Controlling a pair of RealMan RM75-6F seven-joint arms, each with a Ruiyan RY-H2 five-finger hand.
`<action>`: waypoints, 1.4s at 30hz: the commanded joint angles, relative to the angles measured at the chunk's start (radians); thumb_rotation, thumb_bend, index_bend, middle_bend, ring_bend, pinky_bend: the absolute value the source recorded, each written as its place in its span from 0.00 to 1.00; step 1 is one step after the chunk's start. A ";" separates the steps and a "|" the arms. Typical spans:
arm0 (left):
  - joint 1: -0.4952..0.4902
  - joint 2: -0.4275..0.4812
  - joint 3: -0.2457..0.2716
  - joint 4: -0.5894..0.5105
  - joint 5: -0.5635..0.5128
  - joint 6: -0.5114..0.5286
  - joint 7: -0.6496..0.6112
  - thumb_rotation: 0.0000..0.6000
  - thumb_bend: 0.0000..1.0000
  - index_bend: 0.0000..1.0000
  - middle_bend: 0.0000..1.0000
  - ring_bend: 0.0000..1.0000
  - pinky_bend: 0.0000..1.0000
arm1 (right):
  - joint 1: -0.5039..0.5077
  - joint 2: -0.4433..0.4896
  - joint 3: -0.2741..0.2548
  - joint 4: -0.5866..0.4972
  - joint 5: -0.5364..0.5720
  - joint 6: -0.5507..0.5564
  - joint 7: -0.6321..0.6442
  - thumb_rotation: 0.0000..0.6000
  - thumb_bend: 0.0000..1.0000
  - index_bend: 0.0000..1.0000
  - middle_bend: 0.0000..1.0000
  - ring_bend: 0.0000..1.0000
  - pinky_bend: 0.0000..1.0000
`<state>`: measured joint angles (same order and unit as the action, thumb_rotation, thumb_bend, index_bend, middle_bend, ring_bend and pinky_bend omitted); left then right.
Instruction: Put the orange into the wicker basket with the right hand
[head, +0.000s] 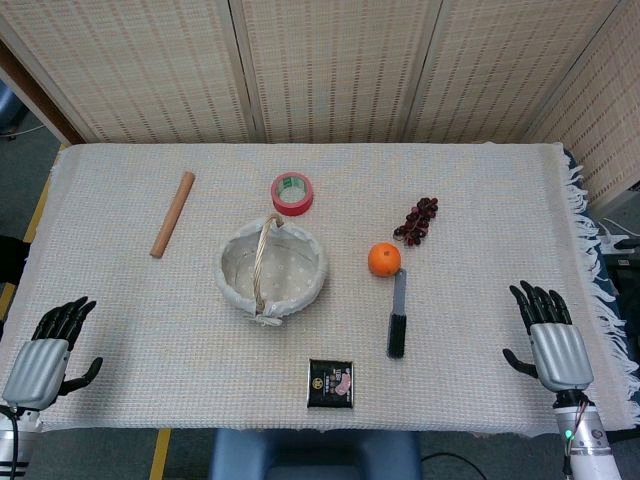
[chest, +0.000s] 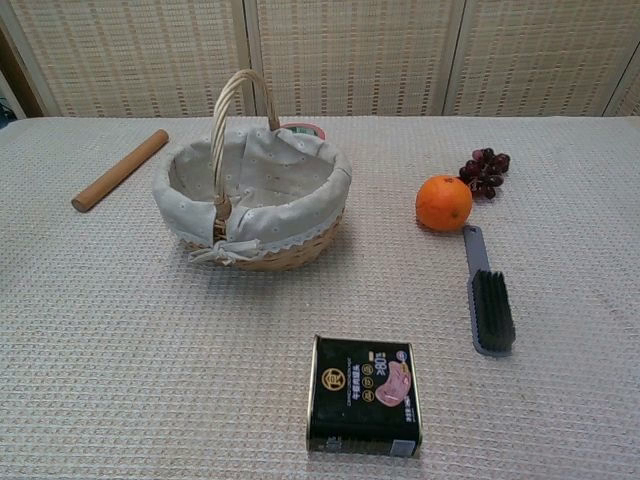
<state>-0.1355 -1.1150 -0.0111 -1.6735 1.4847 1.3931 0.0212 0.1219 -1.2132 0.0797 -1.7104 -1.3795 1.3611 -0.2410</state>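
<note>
Held above the table's seven o'clock corner, the left hand stays palm down with fingers spread, holding nothing; it has no part in this task, so it sits well apart from everything. At about ten o'clock lies a wooden rolling pin. Near the centre stands the wicker basket, its cloth-lined bowl bare and its handle upright, with a red tape roll just behind it at twelve. A dark tin sits at six. The orange rests on the cloth to the basket's three o'clock, touching the tip of a brush, grapes near it at one o'clock. The right hand, at five o'clock, is spread and empty, well apart from the orange, so the reach has seemingly only just begun.
</note>
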 joint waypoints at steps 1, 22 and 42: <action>-0.002 0.000 0.000 0.000 -0.001 -0.003 -0.001 1.00 0.35 0.00 0.00 0.00 0.06 | 0.072 0.020 0.080 -0.079 0.142 -0.103 -0.031 1.00 0.12 0.00 0.00 0.00 0.01; -0.006 0.015 -0.003 -0.010 -0.023 -0.024 -0.036 1.00 0.35 0.00 0.00 0.00 0.06 | 0.572 -0.325 0.263 0.105 0.798 -0.287 -0.461 1.00 0.12 0.00 0.00 0.00 0.01; -0.005 0.024 0.000 -0.019 -0.026 -0.032 -0.051 1.00 0.35 0.00 0.00 0.00 0.06 | 0.787 -0.582 0.291 0.471 0.961 -0.361 -0.508 1.00 0.12 0.00 0.00 0.00 0.01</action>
<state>-0.1404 -1.0910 -0.0115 -1.6926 1.4583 1.3615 -0.0294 0.8951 -1.7746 0.3691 -1.2642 -0.4258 1.0137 -0.7567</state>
